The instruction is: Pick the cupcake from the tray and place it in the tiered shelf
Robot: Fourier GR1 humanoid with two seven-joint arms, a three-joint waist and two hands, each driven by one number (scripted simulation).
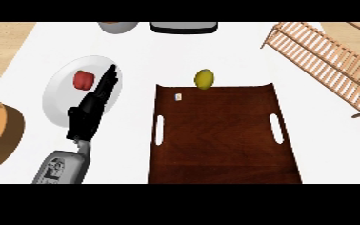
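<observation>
A dark brown wooden tray (218,167) with two white handle slots lies in the middle of the counter. Near its far left corner sits a tiny pale object (178,96), too small to tell whether it is the cupcake. The slatted wooden tiered shelf (316,52) stands at the upper right, tilted across the corner. My left hand (88,114) shows at the left, fingers straight and pointing away over a white plate, well left of the tray and holding nothing. My right hand is out of the picture.
A yellow-green fruit (204,78) rests at the tray's far edge. The white plate (60,97) carries a red bell pepper (84,79). A grey bowl (117,26) and a dark-and-white item (183,27) sit at the back. A brown round object (8,128) pokes in at the left edge.
</observation>
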